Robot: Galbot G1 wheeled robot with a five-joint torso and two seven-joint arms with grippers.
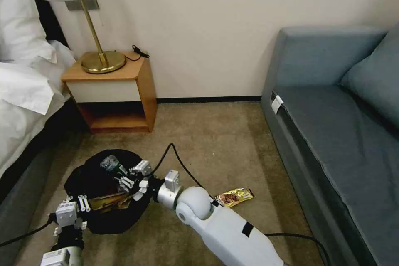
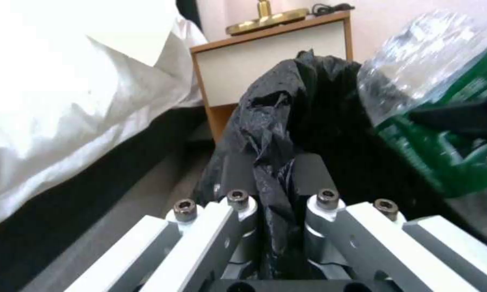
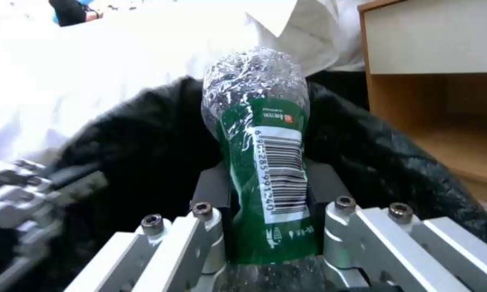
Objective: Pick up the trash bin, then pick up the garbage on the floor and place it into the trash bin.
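Left gripper (image 2: 273, 178): pressed together on the black bag at the near rim of the trash bin (image 1: 83, 183), the pads pinching a fold of the plastic. Judged reason: the thin bag edge gave the pincer something narrow enough to hold, and it kept the bin steady and open at the carpet's left side, near the bed.

Right gripper (image 3: 270, 190): clamped on the clear bottle (image 3: 262, 142), gripping it at the green label with the crinkled end pointing away from the wrist. In the head view it reached in over the far part of the bin's mouth.

Bottle versus bin: held above the black lining, inside the rim's outline and not yet let go. Judged reason: hanging it over the opening meant it would fall into the bag once released.

Already inside: 1 tan paper bag (image 1: 109, 202) lay in the lining, between the 2 grippers.

Left on the floor: 1 yellow-brown snack wrapper (image 1: 234, 196), on the carpet beside the right arm, well apart from the bin, towards the sofa (image 1: 332, 124).
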